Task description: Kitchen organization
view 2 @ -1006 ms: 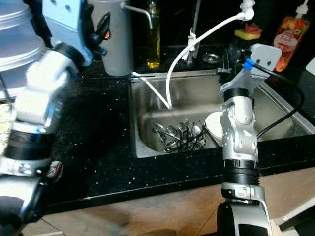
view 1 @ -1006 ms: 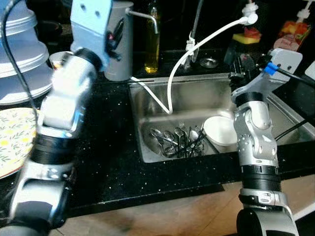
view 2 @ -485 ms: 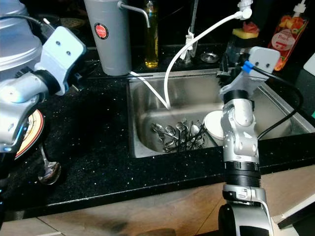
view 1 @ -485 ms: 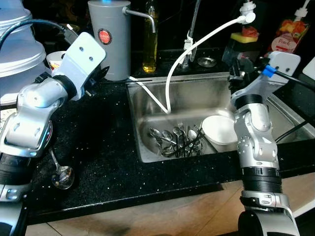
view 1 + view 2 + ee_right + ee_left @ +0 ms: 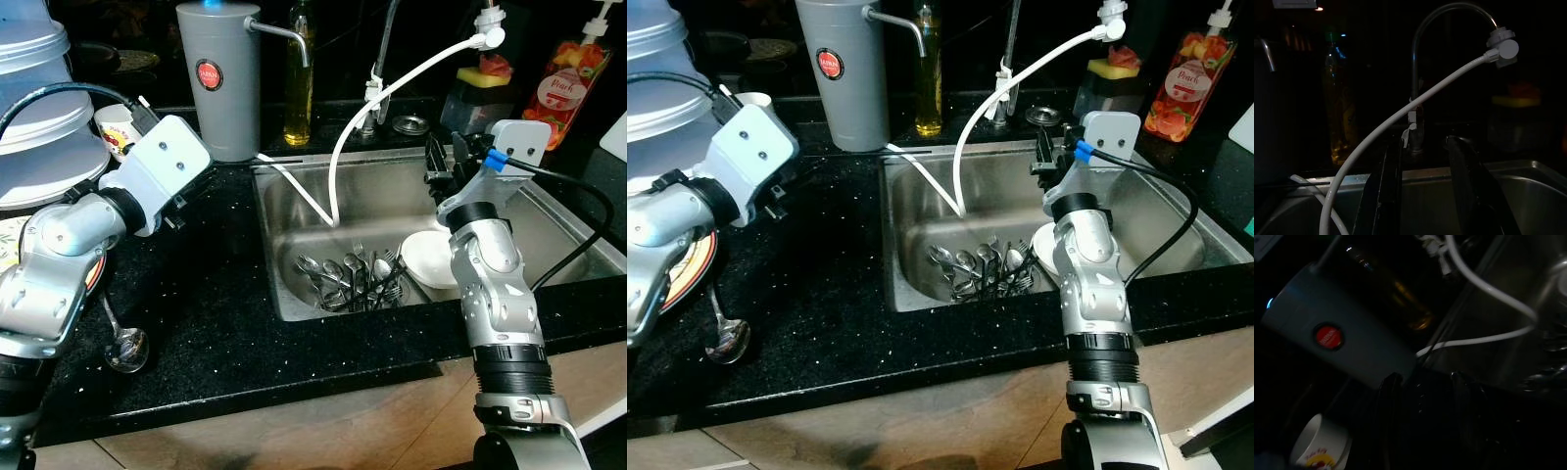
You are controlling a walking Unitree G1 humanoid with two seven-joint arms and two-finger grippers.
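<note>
Where sink (image 5: 294,304) meets counter (image 5: 225,323), right gripper (image 5: 443,162) above, spoon (image 5: 122,343) near edge

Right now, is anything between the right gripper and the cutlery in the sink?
Nothing solid blocks it. The right gripper hangs over the sink, fingers apart and holding nothing, with the cutlery lying below and toward the robot's left. The white hose drops into the basin just beyond the pile, and a white bowl sits right beside it.

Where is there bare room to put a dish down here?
Bare counter lies between the spoon and the sink. The sink's front is crowded with cutlery and a white bowl; its back is bare but for the hose.
</note>
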